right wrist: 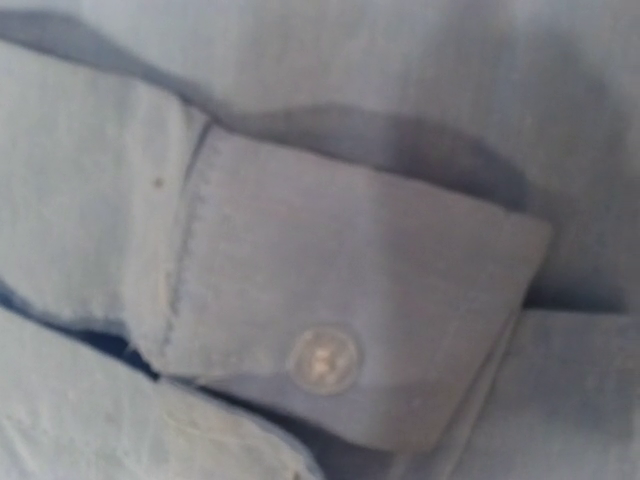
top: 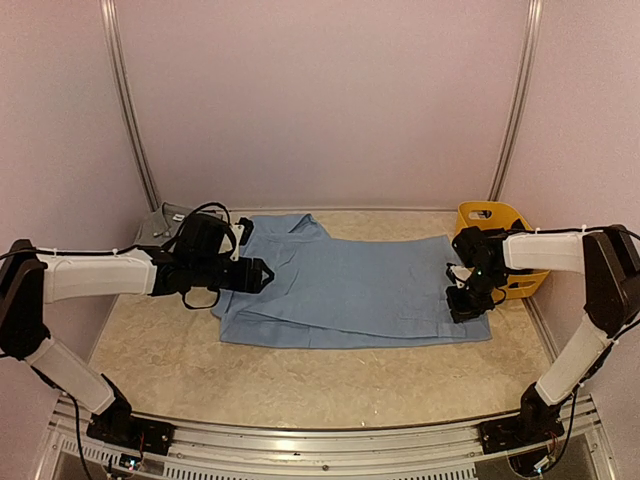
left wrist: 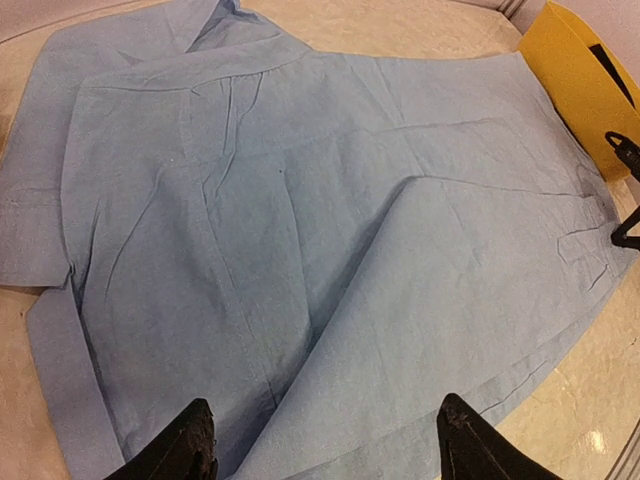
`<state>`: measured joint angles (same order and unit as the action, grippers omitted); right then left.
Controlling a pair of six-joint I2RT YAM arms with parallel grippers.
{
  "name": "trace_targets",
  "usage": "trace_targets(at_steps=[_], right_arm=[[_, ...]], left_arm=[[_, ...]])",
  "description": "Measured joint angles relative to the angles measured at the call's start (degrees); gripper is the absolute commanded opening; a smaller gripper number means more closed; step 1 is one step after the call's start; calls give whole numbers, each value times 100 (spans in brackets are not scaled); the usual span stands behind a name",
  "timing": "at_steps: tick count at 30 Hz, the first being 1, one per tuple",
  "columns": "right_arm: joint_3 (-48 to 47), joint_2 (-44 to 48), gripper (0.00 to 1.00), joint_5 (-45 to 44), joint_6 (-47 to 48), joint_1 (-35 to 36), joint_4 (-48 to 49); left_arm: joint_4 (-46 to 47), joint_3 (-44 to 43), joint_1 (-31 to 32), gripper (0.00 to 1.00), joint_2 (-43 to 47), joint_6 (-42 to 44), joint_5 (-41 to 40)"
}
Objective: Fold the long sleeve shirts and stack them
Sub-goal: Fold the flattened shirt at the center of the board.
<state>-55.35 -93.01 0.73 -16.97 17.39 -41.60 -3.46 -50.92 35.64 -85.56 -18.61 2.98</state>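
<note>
Beside blue shirt, yellow basket.

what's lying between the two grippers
The light blue shirt, spread flat, fills the stretch from the left gripper to the right gripper, as the top view shows.

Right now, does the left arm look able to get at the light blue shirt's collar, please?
Probably yes: the left tool hangs open and empty over the light blue shirt, and the collar lies just past it with nothing on top. The right tool sits shut at the shirt's other end.
</note>
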Motion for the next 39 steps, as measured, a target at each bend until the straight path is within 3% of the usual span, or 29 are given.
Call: trace_targets(at_steps=[12, 20, 23, 31, 39], right_arm=[[0, 0, 2, -94, -11, -2, -59], [0, 11, 39, -192, -81, -20, -114], [0, 151, 48, -162, -66, -26, -96], [50, 951, 45, 212, -39, -26, 378], [715, 660, 38, 673, -195, -26, 1357]], left_arm=[[15, 13, 240, 72, -227, 4, 68], [184, 20, 551, 72, -699, 96, 37], [188, 20, 678, 71, -970, 114, -192], [188, -66, 918, 71, -1694, 197, -953], [190, -245, 1176, 71, -1956, 216, -1582]])
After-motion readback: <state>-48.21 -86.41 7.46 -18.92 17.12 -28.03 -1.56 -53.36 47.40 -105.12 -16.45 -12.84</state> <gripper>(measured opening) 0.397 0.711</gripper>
